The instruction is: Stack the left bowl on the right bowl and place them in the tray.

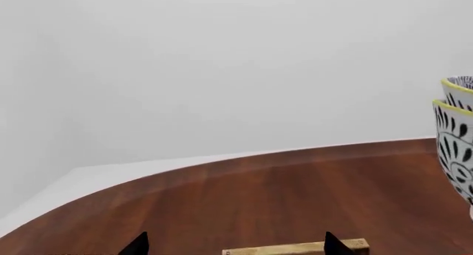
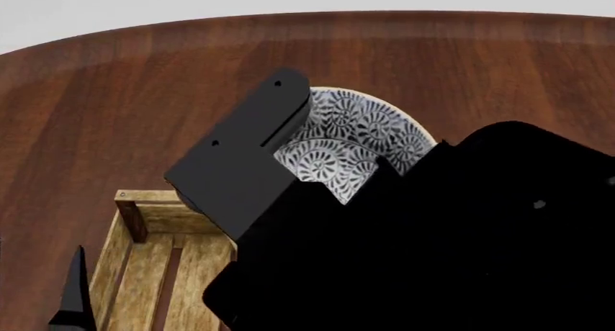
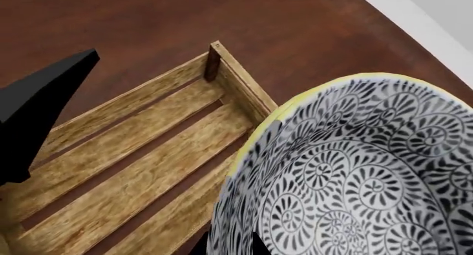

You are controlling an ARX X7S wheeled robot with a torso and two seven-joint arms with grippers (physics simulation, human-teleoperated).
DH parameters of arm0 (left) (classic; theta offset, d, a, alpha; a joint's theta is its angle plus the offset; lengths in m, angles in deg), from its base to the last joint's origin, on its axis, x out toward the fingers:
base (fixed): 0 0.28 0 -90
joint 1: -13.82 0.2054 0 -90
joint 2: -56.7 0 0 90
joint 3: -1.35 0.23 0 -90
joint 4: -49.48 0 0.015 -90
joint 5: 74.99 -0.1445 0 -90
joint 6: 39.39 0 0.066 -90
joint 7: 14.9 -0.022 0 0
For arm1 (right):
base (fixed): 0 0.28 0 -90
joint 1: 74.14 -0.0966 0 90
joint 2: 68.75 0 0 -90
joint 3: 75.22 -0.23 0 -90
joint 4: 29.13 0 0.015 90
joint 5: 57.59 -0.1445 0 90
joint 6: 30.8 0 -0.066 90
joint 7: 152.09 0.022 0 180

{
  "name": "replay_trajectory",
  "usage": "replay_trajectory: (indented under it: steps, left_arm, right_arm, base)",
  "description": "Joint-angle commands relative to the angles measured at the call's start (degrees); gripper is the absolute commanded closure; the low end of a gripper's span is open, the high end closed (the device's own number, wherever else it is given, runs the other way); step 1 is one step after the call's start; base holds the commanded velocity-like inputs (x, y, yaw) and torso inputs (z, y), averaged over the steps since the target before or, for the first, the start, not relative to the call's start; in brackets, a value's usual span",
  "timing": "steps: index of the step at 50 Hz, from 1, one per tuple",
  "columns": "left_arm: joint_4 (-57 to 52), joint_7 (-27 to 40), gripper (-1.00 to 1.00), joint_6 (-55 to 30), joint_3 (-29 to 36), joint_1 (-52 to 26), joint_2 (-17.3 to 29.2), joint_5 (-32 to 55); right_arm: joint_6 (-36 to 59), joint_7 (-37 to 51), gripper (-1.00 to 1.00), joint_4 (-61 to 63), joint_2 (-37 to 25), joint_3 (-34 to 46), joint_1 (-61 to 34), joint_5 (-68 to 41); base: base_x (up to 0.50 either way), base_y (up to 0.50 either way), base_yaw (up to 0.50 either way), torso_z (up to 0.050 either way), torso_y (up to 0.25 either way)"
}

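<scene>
Your stacked bowls hang above the table, beside the far end of the tray, one nested in the other; your right gripper grips their rim, while your left gripper is spread wide, holding nothing

Two patterned, yellow-rimmed bowls nested, tilted, hanging above the table; slatted wooden tray lies just beside them.
</scene>
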Motion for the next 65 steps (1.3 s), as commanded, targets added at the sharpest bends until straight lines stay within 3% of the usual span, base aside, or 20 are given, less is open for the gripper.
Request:
replay_trajectory:
  steps: [1,15,26,44,65]
  left_arm:
    - [-1.14,1.19,-1.0,-0.8,-2.48,0.7,1.33,0.95]
    - [-1.09,1.85,-1.0,-1.39,-3.87,0.65,1.99,1.64]
    - [0.01,1.73,-1.0,-0.17,-3.86,1.72,2.16,1.09]
    - [0.18,1.93,-1.0,0.79,-4.16,2.96,2.53,0.86]
    - [-0.17,2.25,-1.0,0.92,-4.26,3.28,2.82,1.0]
  right_arm:
    - [5.07,-9.2,1.0,-3.9,4.94,-3.19,1.07,11.3]
    - [3.85,-33.87,1.0,-5.24,8.8,-1.52,0.76,34.09]
    - [-1.47,-47.35,1.0,-6.72,10.35,4.14,0.63,46.07]
    - [-9.27,-59.15,1.0,-11.45,14.3,11.08,0.61,55.57]
    - [-15.39,-64.31,1.0,-14.37,17.71,14.89,3.54,59.62]
  base:
    - [0.0,0.0,0.0,0.0,0.0]
    - [0.0,0.0,0.0,0.0,0.001]
    - [0.0,0.0,0.0,0.0,0.001]
    - [0.0,0.0,0.0,0.0,0.001]
    - [0.0,0.0,0.0,0.0,0.001]
